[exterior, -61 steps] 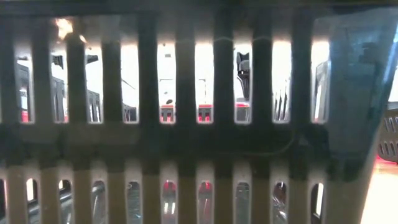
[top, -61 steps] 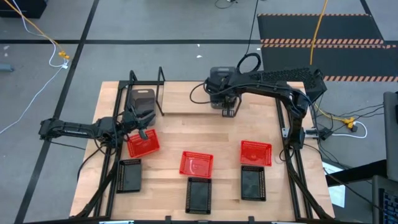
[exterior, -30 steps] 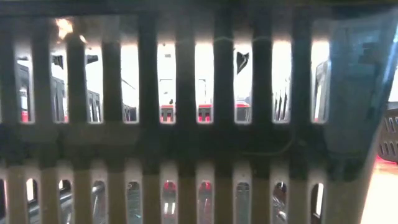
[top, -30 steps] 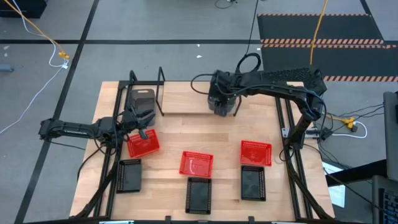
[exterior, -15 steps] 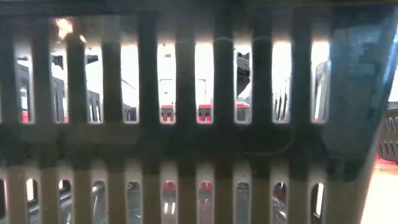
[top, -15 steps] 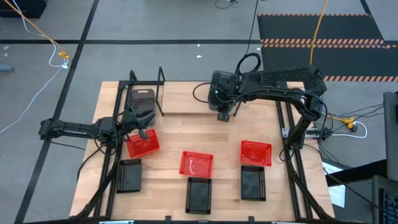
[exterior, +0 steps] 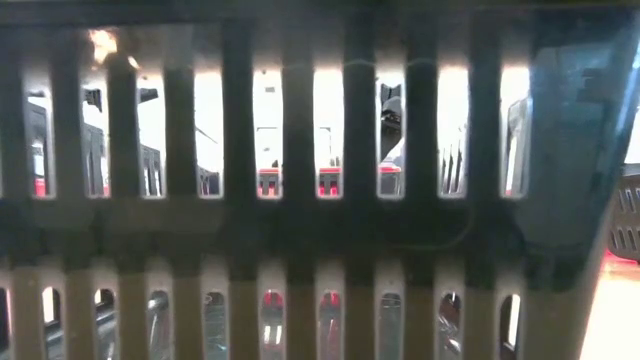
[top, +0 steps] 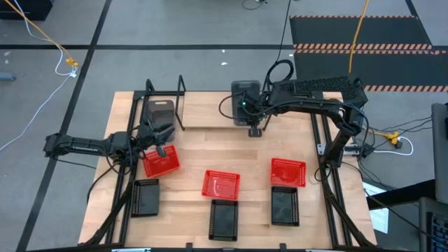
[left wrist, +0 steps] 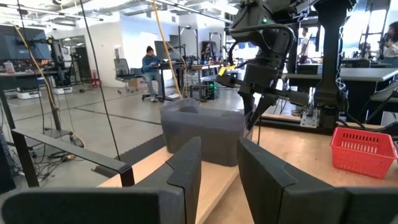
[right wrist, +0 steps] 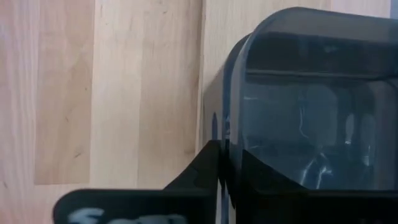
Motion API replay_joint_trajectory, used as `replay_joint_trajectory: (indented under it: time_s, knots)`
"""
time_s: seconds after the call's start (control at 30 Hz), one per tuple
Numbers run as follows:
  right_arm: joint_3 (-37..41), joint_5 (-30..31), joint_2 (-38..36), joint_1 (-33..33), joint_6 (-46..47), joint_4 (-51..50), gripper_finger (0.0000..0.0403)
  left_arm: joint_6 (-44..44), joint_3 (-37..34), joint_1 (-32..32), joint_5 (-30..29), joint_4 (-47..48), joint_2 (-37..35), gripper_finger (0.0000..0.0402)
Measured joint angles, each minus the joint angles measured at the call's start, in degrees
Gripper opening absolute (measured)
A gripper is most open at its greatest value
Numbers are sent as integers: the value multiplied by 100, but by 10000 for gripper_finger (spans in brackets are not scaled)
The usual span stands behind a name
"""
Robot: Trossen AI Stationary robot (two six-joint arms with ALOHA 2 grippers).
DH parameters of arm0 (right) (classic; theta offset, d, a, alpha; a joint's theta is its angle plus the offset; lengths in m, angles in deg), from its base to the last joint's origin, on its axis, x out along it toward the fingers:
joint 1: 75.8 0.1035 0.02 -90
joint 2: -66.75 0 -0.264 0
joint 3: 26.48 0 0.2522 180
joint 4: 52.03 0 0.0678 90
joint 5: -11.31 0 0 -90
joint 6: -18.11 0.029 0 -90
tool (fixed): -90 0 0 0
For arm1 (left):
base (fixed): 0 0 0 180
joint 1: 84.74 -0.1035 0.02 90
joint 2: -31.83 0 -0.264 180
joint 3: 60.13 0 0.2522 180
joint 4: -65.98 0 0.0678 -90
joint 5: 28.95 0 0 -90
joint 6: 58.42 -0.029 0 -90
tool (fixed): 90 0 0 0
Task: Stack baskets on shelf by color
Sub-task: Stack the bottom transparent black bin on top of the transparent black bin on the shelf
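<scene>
Two grey baskets can be counted from above. One grey basket (top: 159, 112) is standing on the bench, left of the shelf (top: 181, 91); whether a second one is nested in it cannot be told. The other grey basket (right wrist: 311, 124) is on the shelf, at the same far side of the bench (top: 210, 140). Its thin wall is pinched between the fingers of the right hand (right wrist: 224, 162).

Three red baskets (top: 161, 162) (top: 221, 184) (top: 288, 171) are counted in a row nearer than the shelf. Three black baskets (top: 145, 198) (top: 224, 219) (top: 285, 206) are lying beyond them, farther again from the shelf.

The left hand (left wrist: 217, 180) is held just in front of the shelf, over the edge of the nearest red basket. Its fingers are spread and nothing is between them.

Some risks can be judged. Because the basket is gripped only by one wall, it may tilt or slide out when it is carried. A tilted basket could be caught on the upright posts of the shelf, or be set crooked on the grey one. The left arm near the shelf could also be struck.
</scene>
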Motion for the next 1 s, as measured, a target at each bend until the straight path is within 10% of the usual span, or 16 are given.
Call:
replay_joint_trajectory:
  time_s: [1.0]
  knots:
    - [0, -302, -263, -143, 305, 259, 64, -104, 0, 1, -7, 7, 0, 106]
